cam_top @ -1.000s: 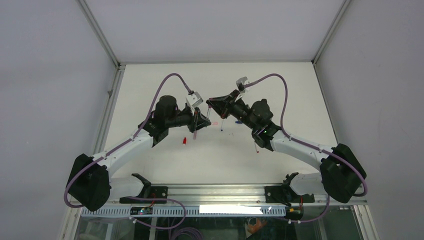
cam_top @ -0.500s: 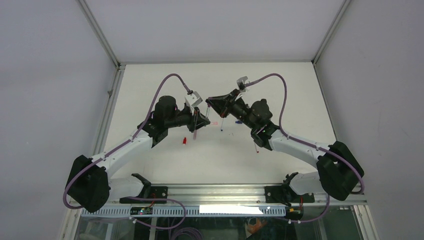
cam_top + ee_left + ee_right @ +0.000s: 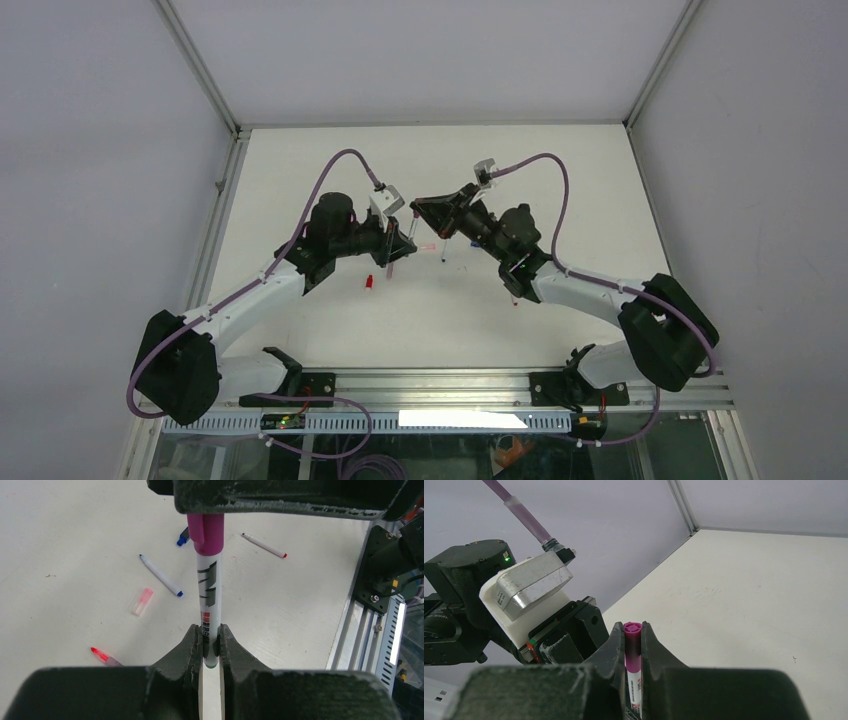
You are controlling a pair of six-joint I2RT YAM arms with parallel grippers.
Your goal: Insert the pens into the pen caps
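My left gripper (image 3: 210, 632) is shut on the lower end of a white-barrelled pen (image 3: 209, 590). My right gripper (image 3: 632, 630) is shut on the magenta cap (image 3: 632, 645) that sits on the pen's other end (image 3: 205, 532). The two grippers meet tip to tip above the table's middle, left (image 3: 400, 238) and right (image 3: 430, 212). On the table lie a blue-tipped white pen (image 3: 160, 575), a pale pink cap (image 3: 142, 601), a blue cap (image 3: 183, 537), a red-tipped white pen (image 3: 264, 545) and a red-pink pen (image 3: 105, 656). A red cap (image 3: 369, 282) lies below my left gripper.
The white table (image 3: 560, 190) is walled by grey panels with metal corner posts (image 3: 200, 70). A metal rail (image 3: 380, 630) runs along the near edge by the arm bases. Purple cables (image 3: 340, 160) loop above both wrists.
My right arm's elbow has shifted a little to the left. Both grippers stay closed on the same pen at about the same spot.
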